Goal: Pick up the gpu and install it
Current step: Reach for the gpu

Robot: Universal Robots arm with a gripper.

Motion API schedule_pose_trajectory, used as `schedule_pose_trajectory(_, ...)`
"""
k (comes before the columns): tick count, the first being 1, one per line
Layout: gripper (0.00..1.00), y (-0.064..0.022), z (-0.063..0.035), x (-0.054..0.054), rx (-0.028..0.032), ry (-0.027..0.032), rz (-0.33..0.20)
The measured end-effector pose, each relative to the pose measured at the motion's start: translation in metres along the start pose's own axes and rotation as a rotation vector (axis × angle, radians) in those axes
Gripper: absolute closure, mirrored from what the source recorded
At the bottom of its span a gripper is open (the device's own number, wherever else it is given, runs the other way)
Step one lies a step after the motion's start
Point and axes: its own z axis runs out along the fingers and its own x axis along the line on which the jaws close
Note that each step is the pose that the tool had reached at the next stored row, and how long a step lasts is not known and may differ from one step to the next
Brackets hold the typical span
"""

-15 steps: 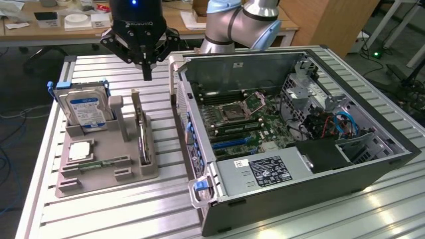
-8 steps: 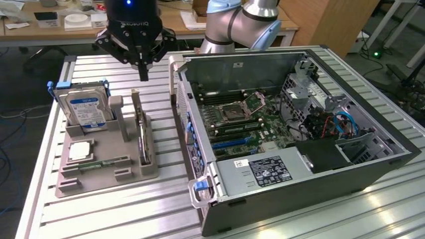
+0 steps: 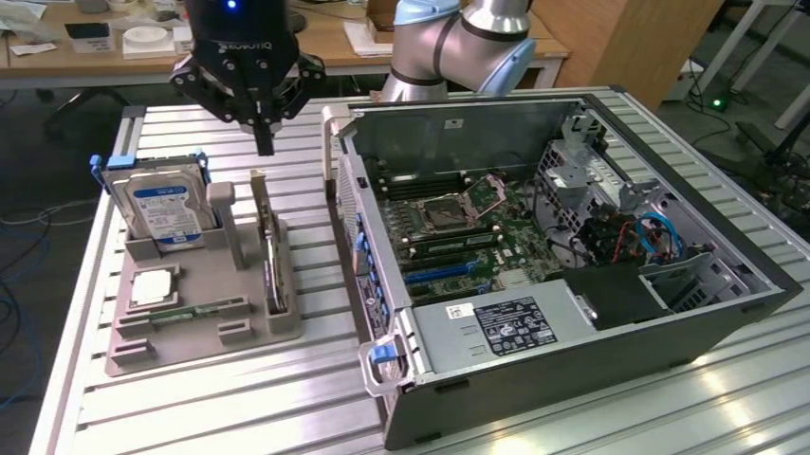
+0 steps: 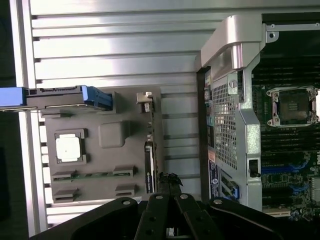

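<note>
Silver metal slats made up the tabletop (image 3: 253,398), and a gray tray (image 3: 234,275) sat on it. The gpu (image 3: 271,261) stood on its thin edge in the tray, not picked up yet. No card was in the open computer case (image 3: 557,370) beside the tray. The gripper (image 3: 264,144) hung well above the tray, jaws closed on nothing. It read "ROBOTIQ", right side up. The hard drive (image 3: 162,204) label was too small to read.

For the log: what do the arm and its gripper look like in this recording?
The arm is a silvery grey tube with pale blue joint caps. The gripper is black, with white lettering across its body and a small blue light; its jaws are black bars on pinned linkages.
</note>
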Motion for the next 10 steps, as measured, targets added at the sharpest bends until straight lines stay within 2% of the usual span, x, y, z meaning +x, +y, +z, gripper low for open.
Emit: schedule_pose_trajectory(10, 0.89, -0.0014, -0.0003, 0.011, 0.0000, 0.0000, 0.000)
